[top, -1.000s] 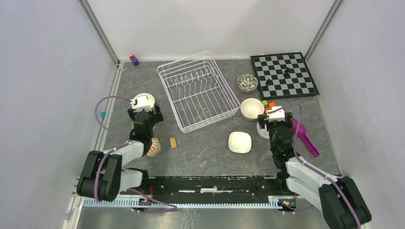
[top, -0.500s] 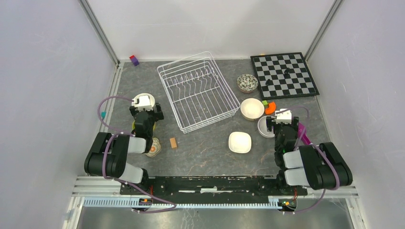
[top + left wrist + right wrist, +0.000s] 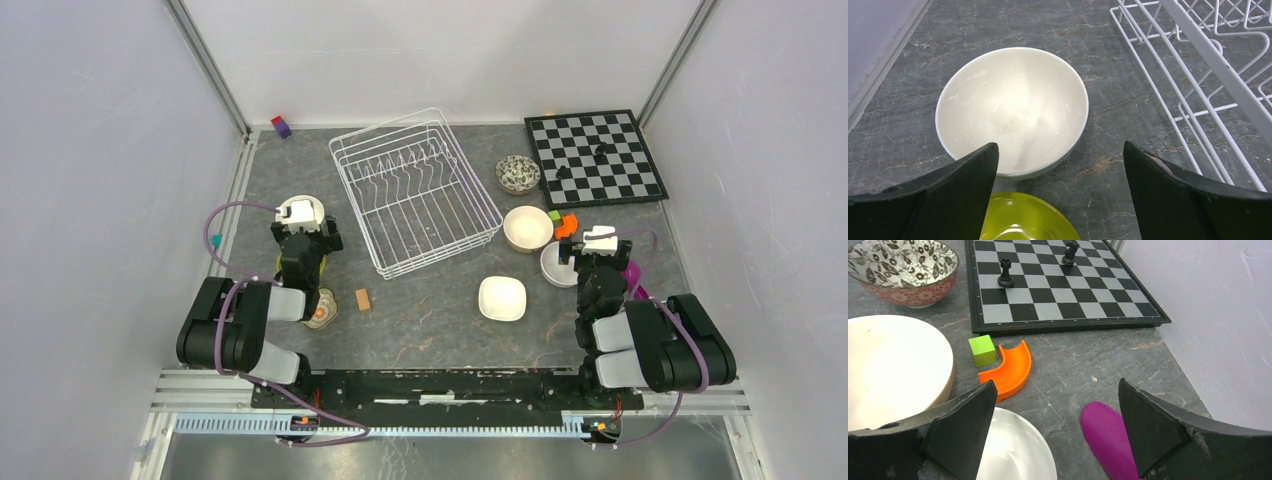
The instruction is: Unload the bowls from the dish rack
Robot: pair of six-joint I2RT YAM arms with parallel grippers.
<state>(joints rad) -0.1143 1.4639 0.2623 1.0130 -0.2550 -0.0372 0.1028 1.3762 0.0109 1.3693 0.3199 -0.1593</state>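
Top external view gives you the relation that matters. The dish rack (image 3: 440, 251) lies at two o'clock from your left gripper (image 3: 1060, 145) and at ten o'clock from your right gripper (image 3: 1057, 385). Its long axis runs from eleven to five o'clock, and the left arm is nearer. I see no bowl among its tines.

The bowls stand on the table (image 3: 420, 325). A round white bowl (image 3: 1010, 110) sits at twelve o'clock ahead of the left gripper, with a lime green bowl (image 3: 1028, 217) beneath it. A speckled bowl (image 3: 321, 310) is by the left arm and a square bowl (image 3: 502, 298) between the arms. A cream bowl (image 3: 893, 370), a shallow white bowl (image 3: 1018, 450) and a patterned bowl (image 3: 903, 267) are by the right gripper.

Both grippers are spread wide and hold nothing. By my judgement you have nothing left to lift out.
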